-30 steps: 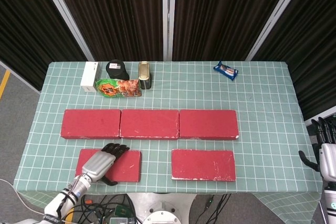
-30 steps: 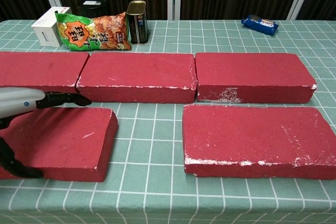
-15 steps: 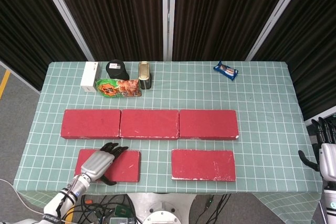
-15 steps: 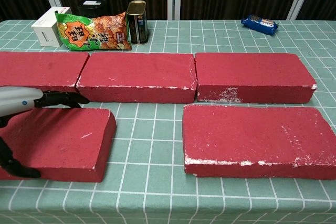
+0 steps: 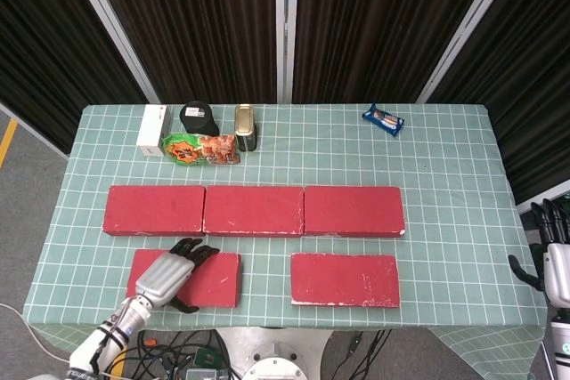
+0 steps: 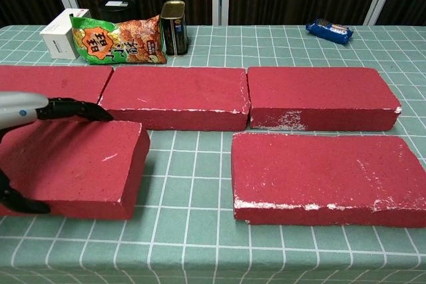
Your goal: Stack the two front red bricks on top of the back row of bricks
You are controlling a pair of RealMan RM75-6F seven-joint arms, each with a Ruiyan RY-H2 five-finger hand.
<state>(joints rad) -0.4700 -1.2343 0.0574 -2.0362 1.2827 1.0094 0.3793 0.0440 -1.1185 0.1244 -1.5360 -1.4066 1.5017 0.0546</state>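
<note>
We're gripping the front left brick [image 6: 73, 167] with our left hand [image 5: 169, 275], fingers over its back edge, thumb at the front, just before the back row [image 5: 254, 210]. Right hand [image 5: 554, 260] is hanging off the counter [image 5: 445, 166]; its grip unclear.

Three red back bricks [image 5: 254, 210] in row, front-left brick [image 6: 76, 167] tilted, front-right brick [image 5: 345, 279] flat
</note>
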